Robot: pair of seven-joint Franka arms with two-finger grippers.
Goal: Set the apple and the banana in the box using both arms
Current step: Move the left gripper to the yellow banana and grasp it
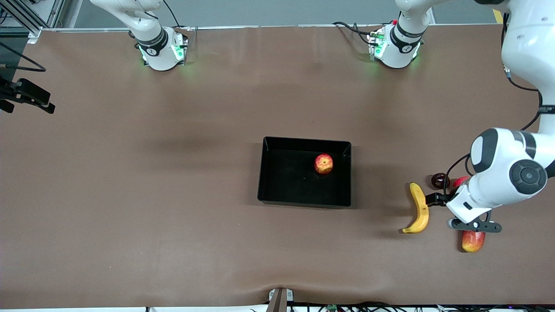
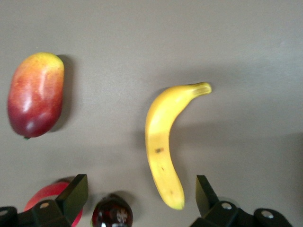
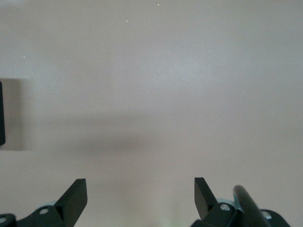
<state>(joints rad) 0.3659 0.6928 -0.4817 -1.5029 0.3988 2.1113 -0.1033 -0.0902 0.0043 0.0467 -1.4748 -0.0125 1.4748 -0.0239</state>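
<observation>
The apple (image 1: pixel 324 164) lies in the black box (image 1: pixel 277 197), near the corner toward the left arm's end. The banana (image 1: pixel 419 209) lies on the table outside the box, toward the left arm's end. My left gripper (image 1: pixel 437 199) hangs low beside the banana, open and empty. In the left wrist view the banana (image 2: pixel 165 142) has one end between the spread fingers of the left gripper (image 2: pixel 140 196). My right gripper (image 3: pixel 140 194) is open and empty over bare table; it is at the left edge of the front view.
A mango-like red-and-yellow fruit (image 1: pixel 472 240) lies nearer the front camera than the left gripper. A dark round fruit (image 1: pixel 440 180) and a red fruit (image 1: pixel 460 181) lie beside the banana under the left wrist. A black device (image 1: pixel 26 97) sits at the right arm's end.
</observation>
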